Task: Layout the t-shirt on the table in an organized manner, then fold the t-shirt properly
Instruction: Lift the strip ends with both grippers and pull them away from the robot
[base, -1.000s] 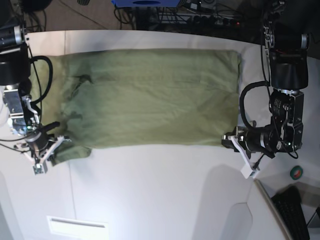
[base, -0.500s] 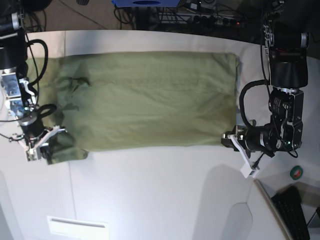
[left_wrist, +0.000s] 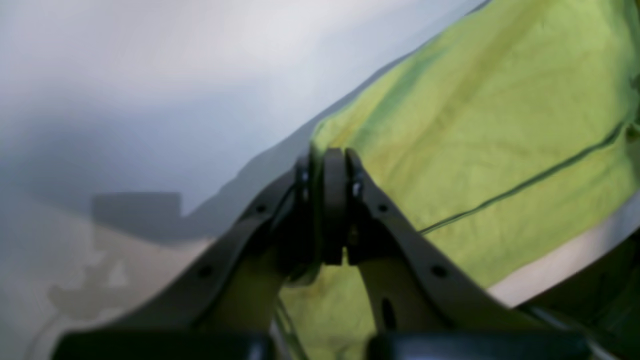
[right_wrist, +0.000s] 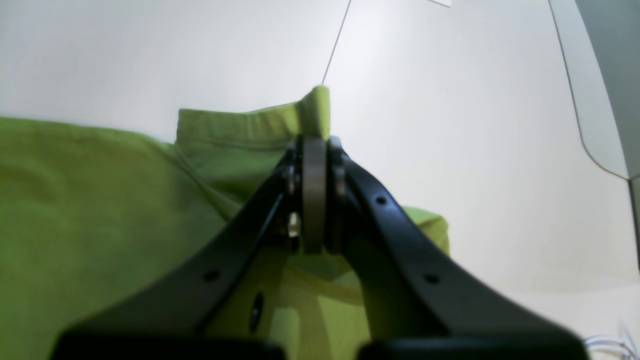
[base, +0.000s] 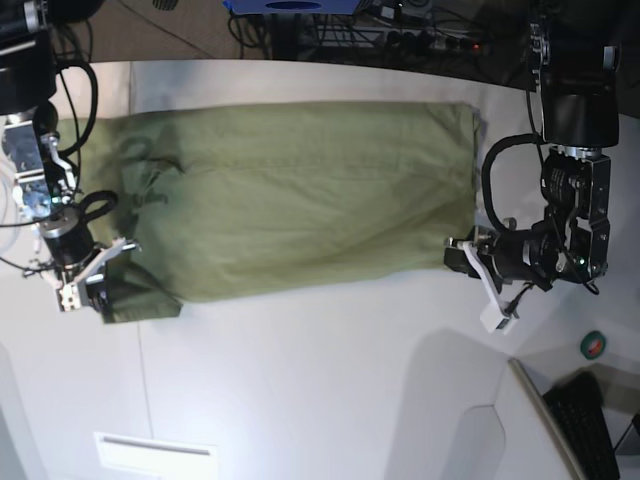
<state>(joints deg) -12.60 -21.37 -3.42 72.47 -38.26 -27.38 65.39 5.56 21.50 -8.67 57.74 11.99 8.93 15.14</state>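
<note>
Arms low at opposite ends — left pincer (base: 462, 258) clenched on t-shirt (base: 300, 190) hem; right pincer (base: 98, 270) clamps sleeve.

- I have the t-shirt (base: 300, 195) lying lengthwise across the far half of the table (base: 320, 390), its near edge held up off it, with bare tabletop nearer the camera in the base view.
- My right gripper (base: 85, 282) sits at the shirt's near corner on that view's left (the sleeve end), touching the cloth there.
- My left gripper (base: 472, 272) sits at the opposite near corner, on the view's right, at the hem.
- In the right wrist view a sleeve (right_wrist: 250, 125) edge stands up just beyond the right gripper's fingertips (right_wrist: 315, 165).
- A keyboard (base: 590, 420) lies off the table's near right corner.
</note>
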